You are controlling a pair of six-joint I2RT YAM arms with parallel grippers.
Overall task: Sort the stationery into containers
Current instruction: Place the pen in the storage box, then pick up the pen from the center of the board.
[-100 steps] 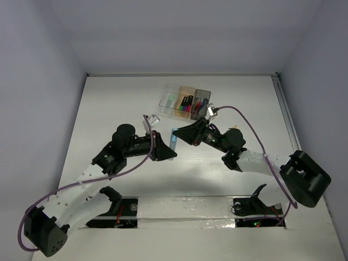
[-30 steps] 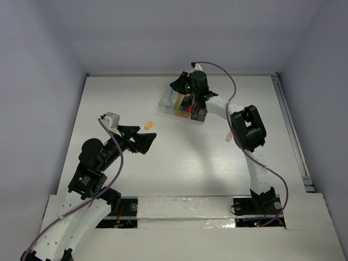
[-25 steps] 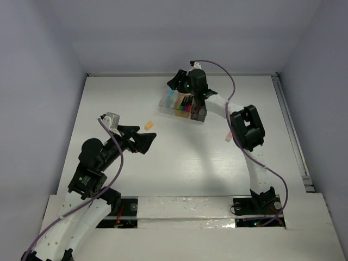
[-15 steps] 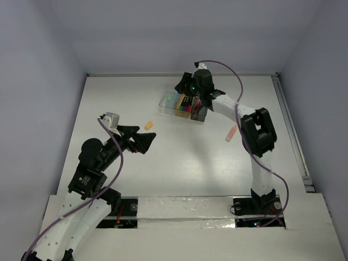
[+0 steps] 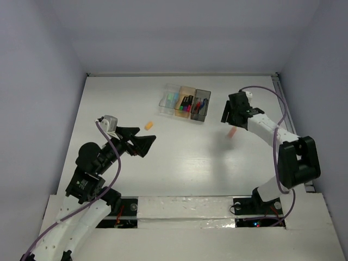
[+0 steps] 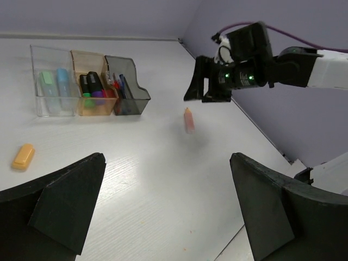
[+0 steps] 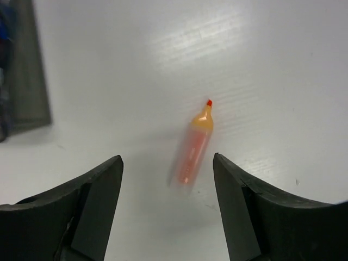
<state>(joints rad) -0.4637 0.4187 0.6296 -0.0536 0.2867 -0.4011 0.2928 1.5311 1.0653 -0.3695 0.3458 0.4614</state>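
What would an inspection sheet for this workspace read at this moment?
Surface: white table, wood-grain finish.
Job's things: clear box, tan box, grey box in a row, holding markers and pens; orange marker and short orange piece loose on the table.
Clutter: nothing seen.
Grippers: left gripper open, empty; right gripper open over the orange marker, not gripping it.
Cables: left purple cable, right purple cable, looped along the arms.
Surroundings: plain pale walls.

White wood-grain table [image 5: 179,174] between pale lilac walls [image 5: 38,81], glossy taped strip [image 5: 185,209] along near edge
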